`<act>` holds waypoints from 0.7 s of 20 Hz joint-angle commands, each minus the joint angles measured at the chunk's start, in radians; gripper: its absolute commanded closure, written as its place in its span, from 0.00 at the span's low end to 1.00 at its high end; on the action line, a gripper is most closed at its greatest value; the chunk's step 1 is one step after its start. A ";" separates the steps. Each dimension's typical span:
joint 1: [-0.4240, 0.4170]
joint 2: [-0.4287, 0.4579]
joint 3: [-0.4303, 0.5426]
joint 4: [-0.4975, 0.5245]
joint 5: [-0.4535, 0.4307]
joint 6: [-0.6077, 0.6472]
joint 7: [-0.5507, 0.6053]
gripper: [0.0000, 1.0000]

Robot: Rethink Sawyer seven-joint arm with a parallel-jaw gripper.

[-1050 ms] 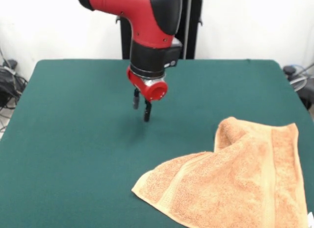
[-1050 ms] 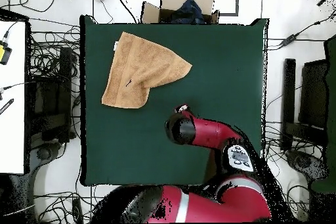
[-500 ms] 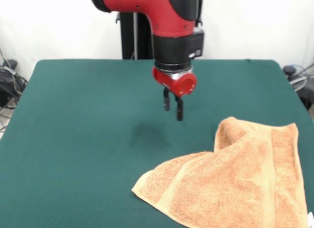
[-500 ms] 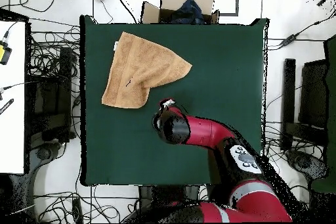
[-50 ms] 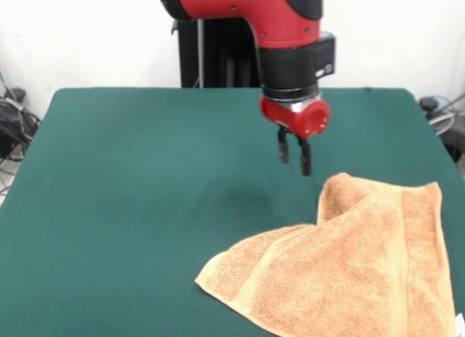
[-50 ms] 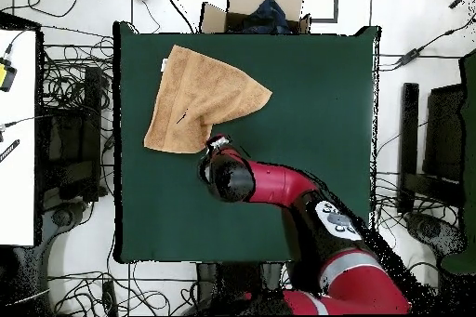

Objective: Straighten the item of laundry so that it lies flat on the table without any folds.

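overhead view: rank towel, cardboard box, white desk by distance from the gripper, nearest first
1. Towel: just beyond the gripper, its near edge almost under it.
2. Cardboard box: past the table's far edge.
3. White desk: off the picture's left side.

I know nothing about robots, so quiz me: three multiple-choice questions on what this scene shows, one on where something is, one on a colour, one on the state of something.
1. Where is the gripper?
A. In the air beside the towel's raised fold
B. Pressed onto the middle of the towel
C. Off past the table's edge

2. What colour is the table top?
A. White
B. Dark green
C. Red

3. How does the towel lie?
A. Spread fully flat
B. Rolled into a tube
C. Partly doubled over, with a raised fold

Answers:
1 A: in the front view the open fingers hang above the bare green cloth, just beside the fold and clear of it.
2 B: both views show a dark green surface.
3 C: one part is turned back over the rest, and a hump stands up at its edge.
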 commanded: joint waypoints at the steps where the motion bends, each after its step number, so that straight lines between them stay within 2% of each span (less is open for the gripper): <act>1: 0.041 0.005 0.111 0.047 0.089 -0.076 0.182 0.00; 14: 0.066 0.070 0.146 0.044 0.148 -0.208 0.204 0.00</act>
